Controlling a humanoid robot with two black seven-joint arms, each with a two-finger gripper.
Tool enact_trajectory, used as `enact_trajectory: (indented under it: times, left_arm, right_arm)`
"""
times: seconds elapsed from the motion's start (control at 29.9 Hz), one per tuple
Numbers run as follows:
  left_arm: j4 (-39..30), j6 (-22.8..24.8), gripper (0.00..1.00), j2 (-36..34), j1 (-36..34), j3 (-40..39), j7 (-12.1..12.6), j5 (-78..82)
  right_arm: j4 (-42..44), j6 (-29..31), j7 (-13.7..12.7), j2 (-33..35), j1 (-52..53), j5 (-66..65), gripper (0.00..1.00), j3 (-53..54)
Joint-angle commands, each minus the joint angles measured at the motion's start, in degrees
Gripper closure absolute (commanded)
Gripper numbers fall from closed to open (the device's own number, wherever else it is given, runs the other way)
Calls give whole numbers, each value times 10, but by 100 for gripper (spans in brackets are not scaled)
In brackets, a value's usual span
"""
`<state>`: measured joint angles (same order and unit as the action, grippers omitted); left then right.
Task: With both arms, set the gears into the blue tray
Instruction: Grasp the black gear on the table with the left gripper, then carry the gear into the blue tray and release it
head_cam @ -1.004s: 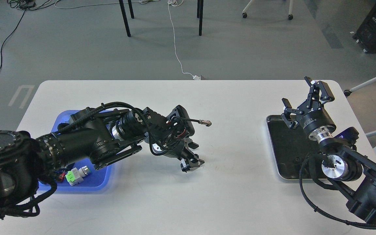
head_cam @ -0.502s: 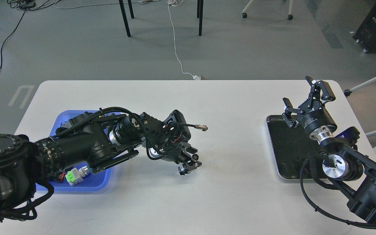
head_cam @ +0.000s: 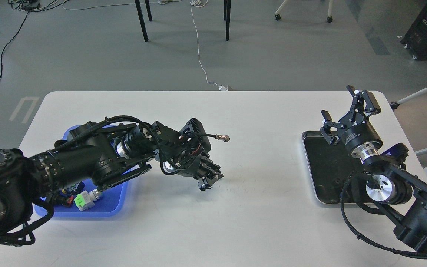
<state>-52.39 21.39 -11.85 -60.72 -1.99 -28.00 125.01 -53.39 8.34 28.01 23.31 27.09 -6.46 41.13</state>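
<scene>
The blue tray (head_cam: 114,208) lies at the table's left, largely covered by my left arm. My left gripper (head_cam: 208,180) hangs low over the white tabletop just right of the tray, pointing down and to the right. It is dark and its fingers blur together, so I cannot make out whether anything sits between them. My right gripper (head_cam: 344,109) is open with nothing in it, raised above the far edge of the silver tray (head_cam: 308,163). No gears can be picked out for certain. A small dark speck (head_cam: 336,181) shows on that tray's black floor.
A green-and-white button switch (head_cam: 85,198) and a red-capped one (head_cam: 67,200) lie in the blue tray's near part. A cable with a metal plug (head_cam: 222,138) sticks out from my left wrist. Chair and table legs stand on the floor beyond the table.
My left arm has drawn back to the left, toward the blue tray, with its gripper a little higher in the view. My right gripper has barely moved.
</scene>
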Motion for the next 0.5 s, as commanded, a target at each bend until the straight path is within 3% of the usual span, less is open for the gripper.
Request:
enact_trajectory:
  times: [0.0, 0.1, 0.33, 0.47]
  left_arm:
    - [-53, 1, 83, -70, -29, 1, 0, 0]
    - [-89, 1, 83, -147, -35, 1, 0, 0]
    - [-97, -1, 82, -311, -23, 8, 0, 0]
    - [-103, -1, 81, -380, 23, 6, 0, 0]
  right_arm:
    - [0, -1, 0, -2, 1, 0, 1, -1]
    - [0, -1, 0, -5, 2, -1, 1, -2]
    - [0, -1, 0, -6, 3, -2, 1, -2]
    - [0, -1, 0, -7, 3, -2, 1, -2]
